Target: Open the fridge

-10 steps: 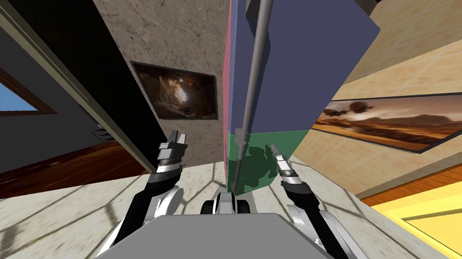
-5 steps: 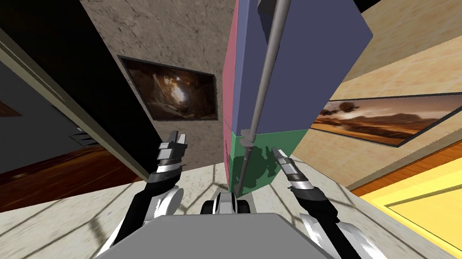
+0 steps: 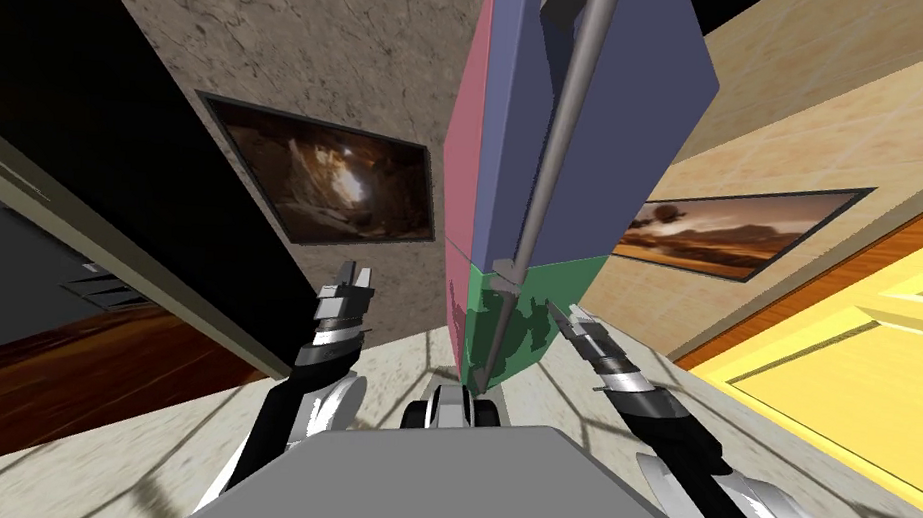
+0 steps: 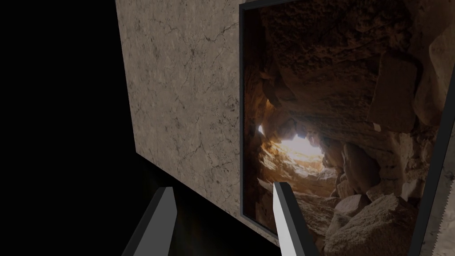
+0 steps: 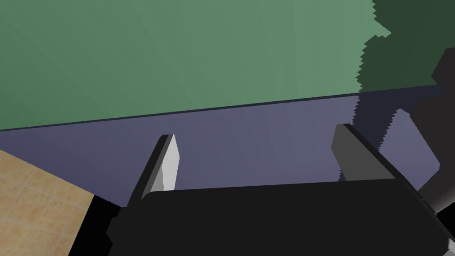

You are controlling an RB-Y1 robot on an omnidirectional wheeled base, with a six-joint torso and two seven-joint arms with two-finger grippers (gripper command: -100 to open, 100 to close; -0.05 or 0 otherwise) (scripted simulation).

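Fridge just beyond right hand

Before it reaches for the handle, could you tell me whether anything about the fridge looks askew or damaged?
Nothing stands out. On the fridge, the blue upper door and green lower door lie flush, and the long grey handle runs straight; the lean is the camera's.

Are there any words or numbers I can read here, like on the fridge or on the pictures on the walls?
None: there is no readable word, number or sign.
The fridge has a plain blue door above a plain green one and a grey handle, all without letters.
The cave picture and the desert picture show no writing either.
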